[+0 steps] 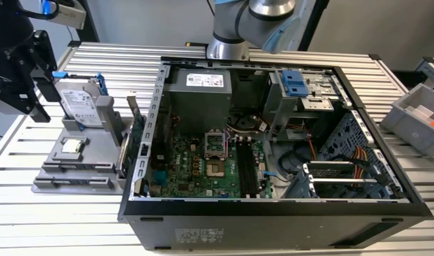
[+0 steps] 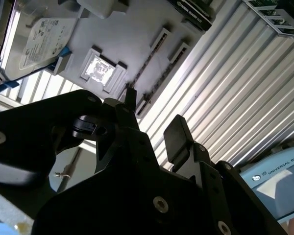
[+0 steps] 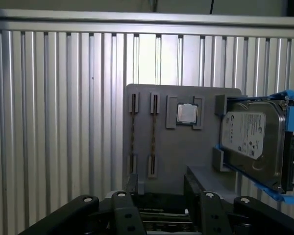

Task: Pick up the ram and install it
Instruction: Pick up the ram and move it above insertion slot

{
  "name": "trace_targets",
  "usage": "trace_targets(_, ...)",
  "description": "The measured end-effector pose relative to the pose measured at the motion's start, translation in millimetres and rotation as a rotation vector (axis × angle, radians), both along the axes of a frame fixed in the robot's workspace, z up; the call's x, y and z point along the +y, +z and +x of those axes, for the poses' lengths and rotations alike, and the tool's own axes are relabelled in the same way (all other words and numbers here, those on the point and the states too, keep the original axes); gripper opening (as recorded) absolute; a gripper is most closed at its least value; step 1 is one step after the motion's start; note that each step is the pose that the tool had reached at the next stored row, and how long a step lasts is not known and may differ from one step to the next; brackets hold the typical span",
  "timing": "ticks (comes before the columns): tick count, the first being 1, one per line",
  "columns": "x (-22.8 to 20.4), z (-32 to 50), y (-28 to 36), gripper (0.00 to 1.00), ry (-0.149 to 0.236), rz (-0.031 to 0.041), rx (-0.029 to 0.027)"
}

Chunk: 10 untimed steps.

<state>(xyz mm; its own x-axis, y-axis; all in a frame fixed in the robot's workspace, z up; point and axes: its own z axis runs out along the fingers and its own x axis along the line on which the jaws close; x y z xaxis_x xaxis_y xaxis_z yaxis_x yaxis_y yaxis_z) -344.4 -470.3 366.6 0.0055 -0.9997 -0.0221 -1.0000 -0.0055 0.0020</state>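
Observation:
Two ram sticks (image 3: 133,134) stand on edge, side by side, in the slots of a grey holder (image 3: 176,147); the second wrist view shows the ram sticks (image 2: 148,56) as thin dark lines. My gripper (image 3: 161,181) hovers above the holder, open, with nothing between its black fingers (image 2: 179,134). In the exterior view the gripper (image 1: 35,104) hangs at the left, over the holder (image 1: 74,176). The black motherboard slots (image 1: 246,168) lie inside the open computer case (image 1: 274,213).
On the holder also sit a silver hard drive with blue clips (image 3: 255,142) and a small square chip (image 3: 187,113). A green card (image 1: 129,141) stands between holder and case. A grey bin (image 1: 419,114) stands at the exterior view's right on the ribbed metal table (image 1: 60,224).

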Motion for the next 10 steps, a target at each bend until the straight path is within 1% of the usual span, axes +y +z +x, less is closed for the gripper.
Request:
trace_targets(4,0.0,-0.2,-1.8,1.0,0.011,0.0,0.0001)
trace_targets(10,0.0,-0.2,-2.5,1.0,0.012,0.0003,0.0001)
